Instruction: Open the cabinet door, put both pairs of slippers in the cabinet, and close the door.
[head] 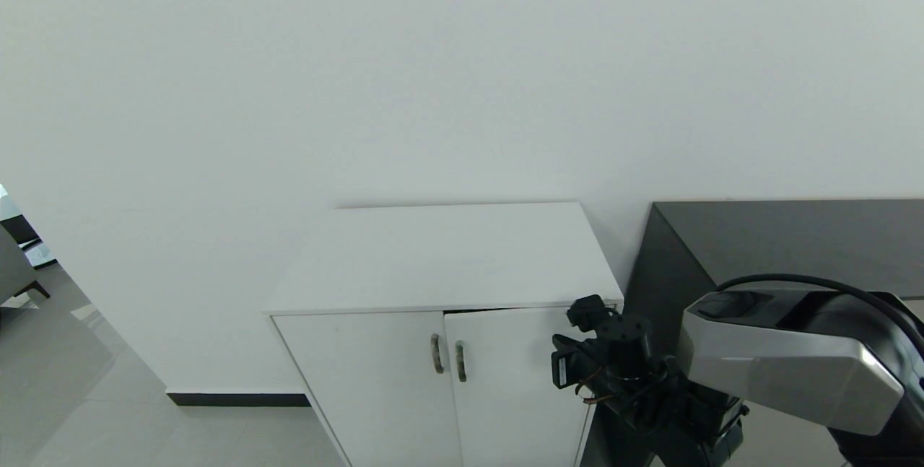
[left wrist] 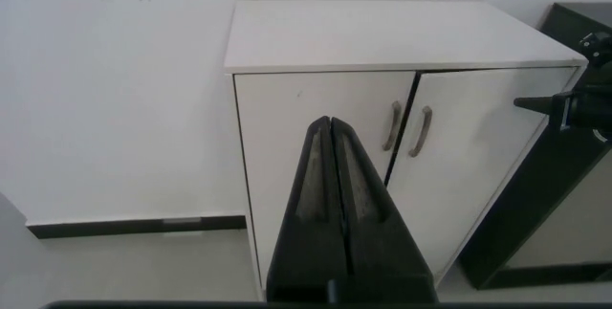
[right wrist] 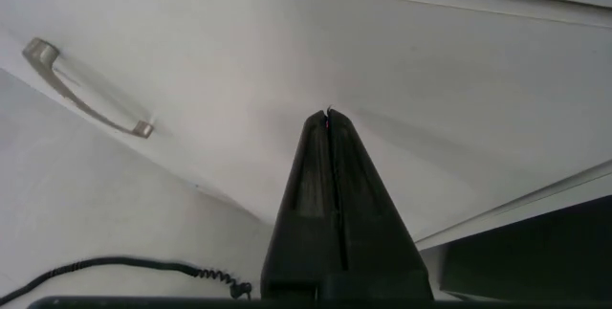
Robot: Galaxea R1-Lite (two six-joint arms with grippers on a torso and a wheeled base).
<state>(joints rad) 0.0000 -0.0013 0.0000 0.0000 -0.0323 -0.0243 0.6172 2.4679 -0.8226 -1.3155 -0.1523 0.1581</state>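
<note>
Poised at the ajar right door with right gripper fingers pressed together, empty, likely for nudging. Parking left gripper clear, fingers closed too, empty.

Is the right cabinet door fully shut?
Slightly ajar: right door shows a dark gap under the cabinet top; left door sits flush.

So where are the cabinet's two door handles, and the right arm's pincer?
left door handle (head: 436, 353), head view, middle of the bar.
right door handle (head: 460, 361), head view, middle of the bar.
right pincer (right wrist: 330, 127), right wrist view, seam between its shut fingertips.
</note>
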